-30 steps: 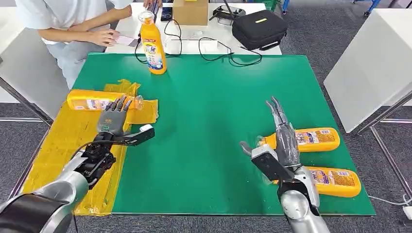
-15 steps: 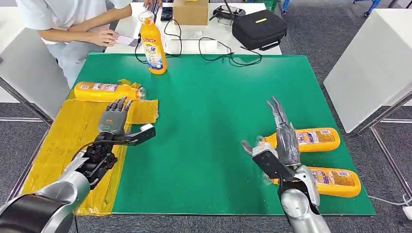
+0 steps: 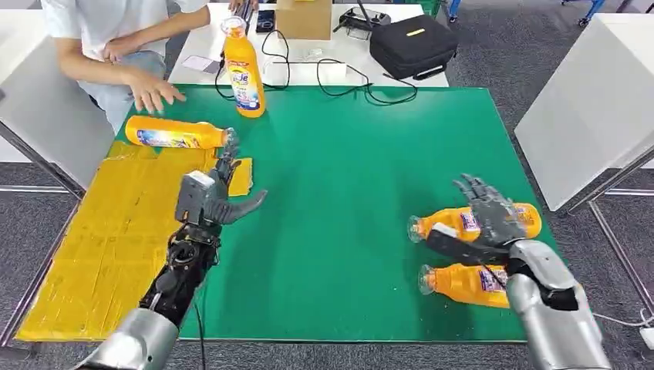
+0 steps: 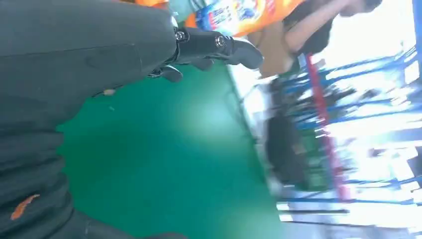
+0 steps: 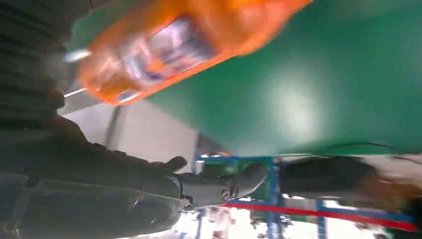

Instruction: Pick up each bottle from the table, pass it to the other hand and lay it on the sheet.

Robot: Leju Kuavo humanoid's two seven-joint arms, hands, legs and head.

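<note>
Two orange bottles lie on the green mat at the right, one farther and one nearer. My right hand hovers palm down over the farther one, fingers spread and holding nothing; the right wrist view shows that bottle blurred beside the hand. Another bottle lies along the far edge of the yellow sheet. A third bottle stands upright at the mat's far edge. My left hand is over the sheet's right edge, fingers apart and empty, and is also seen in the left wrist view.
A person sits at the far left, one hand on the mat near the lying bottle. Behind the mat are a black bag, a cardboard box and cables. A white table stands to the right.
The sheet now lies flat and the left bottle sits farther back, with the person's hand near it. My left hand moved forward and right. My right hand turned palm down over the farther right bottle.
</note>
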